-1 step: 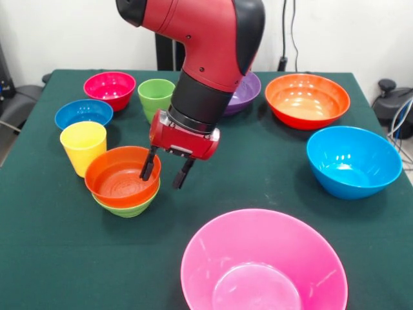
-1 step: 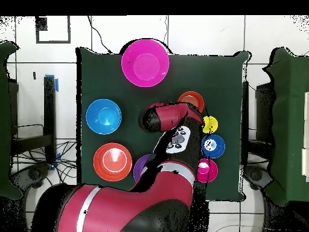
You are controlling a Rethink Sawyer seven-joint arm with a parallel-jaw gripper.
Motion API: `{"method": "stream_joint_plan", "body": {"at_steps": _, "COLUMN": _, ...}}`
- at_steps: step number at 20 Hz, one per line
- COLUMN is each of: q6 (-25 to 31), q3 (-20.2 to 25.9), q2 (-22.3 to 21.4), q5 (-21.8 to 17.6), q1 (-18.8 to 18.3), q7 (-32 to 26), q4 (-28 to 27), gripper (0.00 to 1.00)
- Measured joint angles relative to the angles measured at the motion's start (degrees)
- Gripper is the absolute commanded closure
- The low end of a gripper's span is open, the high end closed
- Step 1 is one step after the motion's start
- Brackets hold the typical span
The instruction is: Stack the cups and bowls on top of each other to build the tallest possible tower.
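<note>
My gripper (image 1: pixel 166 172) hangs open over the right rim of a small orange-red bowl (image 1: pixel 119 177): one finger is inside the bowl, the other outside the rim. That bowl is nested in a small light-green bowl (image 1: pixel 129 208), a low two-bowl tower at the left front. Just left of the pile stands the yellow cup (image 1: pixel 82 146). The light-green cup (image 1: pixel 155 97) stands behind my wrist. In the overhead view the arm (image 2: pixel 164 118) hides the gripper, and the orange-red bowl (image 2: pixel 191 98) shows beside it.
Loose bowls ring the table: magenta-red (image 1: pixel 110 87) and dark blue (image 1: pixel 83 113) at the back left, purple (image 1: pixel 248 93) behind the arm, large orange (image 1: pixel 307 100) at the back right, light blue (image 1: pixel 353 161) on the right, large pink (image 1: pixel 263 266) at the front edge.
</note>
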Motion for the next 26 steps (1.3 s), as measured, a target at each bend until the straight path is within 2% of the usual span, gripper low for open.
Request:
{"method": "stream_joint_plan", "body": {"at_steps": 11, "q6": 0.01, "q3": 0.00, "q2": -0.13, "q5": 0.00, "q1": 0.20, "q7": 0.00, "q4": 0.01, "gripper": 0.00}}
{"method": "stream_joint_plan", "body": {"at_steps": 19, "q6": 0.01, "q3": 0.00, "q2": -1.82, "q5": -0.02, "q1": 0.13, "q7": 0.00, "q4": 0.29, "gripper": 0.00}}
{"method": "stream_joint_plan", "body": {"at_steps": 20, "q6": 0.01, "q3": -0.01, "q2": -2.54, "q5": -0.53, "q1": 0.13, "q7": 0.00, "q4": 0.30, "gripper": 1.00}}
{"method": "stream_joint_plan", "body": {"at_steps": 26, "q6": 0.01, "q3": 0.00, "q2": -3.11, "q5": -0.97, "q1": 0.14, "q7": 0.00, "q4": 0.31, "gripper": 1.00}}
